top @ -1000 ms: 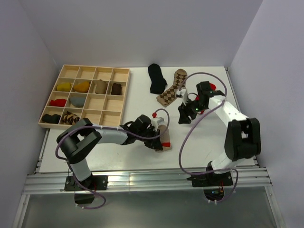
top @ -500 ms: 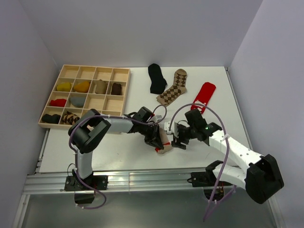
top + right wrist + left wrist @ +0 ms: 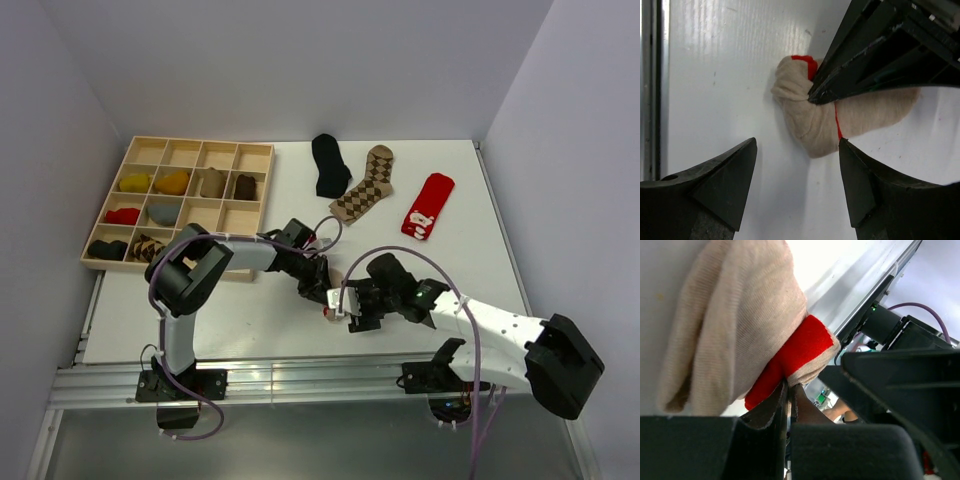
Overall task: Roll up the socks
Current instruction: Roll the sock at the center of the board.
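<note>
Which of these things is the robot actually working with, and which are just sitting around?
Part of the job:
tan sock, pinched by the left gripper, with the right gripper open beside it

Just sitting there:
black sock
argyle sock
red sock
tray

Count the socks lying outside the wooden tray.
4: black fabric sock and brown argyle sock at back, red white-figured sock at right, tan red-toed sock in left gripper.
</note>
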{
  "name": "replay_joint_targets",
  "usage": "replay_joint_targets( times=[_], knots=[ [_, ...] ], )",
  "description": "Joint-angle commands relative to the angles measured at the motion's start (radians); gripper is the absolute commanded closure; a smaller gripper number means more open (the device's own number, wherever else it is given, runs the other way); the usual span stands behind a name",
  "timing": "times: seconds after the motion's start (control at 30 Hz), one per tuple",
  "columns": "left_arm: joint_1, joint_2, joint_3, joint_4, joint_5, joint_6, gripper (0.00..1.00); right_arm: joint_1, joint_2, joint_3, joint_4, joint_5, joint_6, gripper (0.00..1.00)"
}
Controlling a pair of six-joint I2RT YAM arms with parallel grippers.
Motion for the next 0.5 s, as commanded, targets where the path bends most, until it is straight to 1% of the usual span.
replay_joint_targets(
  times=[0.0,0.1,0.17,0.2,0.23,0.27,0.3,0.37,0.4,0.43,0.47],
  knots=[
    [0.013,0.033,0.001,-0.027,-0.027,0.051,1.0,0.047,0.041,-0.01,0.156,0.087,0.002,0.27],
    [0.021,0.049,0.004,-0.037,-0.019,0.07,1.0,0.073,0.092,-0.016,0.22,0.125,-0.006,0.28],
    [0.029,0.056,0.001,-0.04,-0.018,0.082,1.0,0.087,0.141,-0.015,0.242,0.144,-0.01,0.3],
    [0.032,0.062,0.001,-0.04,-0.015,0.085,1.0,0.092,0.161,-0.003,0.246,0.164,-0.015,0.33],
    [0.035,0.064,-0.004,-0.035,-0.012,0.087,1.0,0.093,0.194,0.006,0.24,0.165,-0.021,0.4],
    [0.041,0.065,-0.002,-0.04,-0.012,0.094,1.0,0.095,0.205,0.016,0.216,0.165,-0.021,0.44],
    [0.045,0.065,-0.001,-0.041,-0.01,0.099,1.0,0.095,0.213,0.038,0.202,0.159,-0.023,0.56],
    [0.056,0.065,-0.008,-0.024,0.001,0.102,0.99,0.095,0.229,0.068,0.164,0.158,-0.024,0.65],
    [0.058,0.062,-0.01,-0.021,0.001,0.102,0.97,0.093,0.236,0.08,0.145,0.156,-0.024,0.75],
    [0.061,0.058,-0.015,-0.015,-0.004,0.103,0.91,0.095,0.254,0.098,0.119,0.13,-0.02,0.79],
    [0.062,0.05,-0.022,0.009,-0.008,0.096,0.86,0.093,0.265,0.141,0.046,0.115,-0.018,0.8]
  ],
)
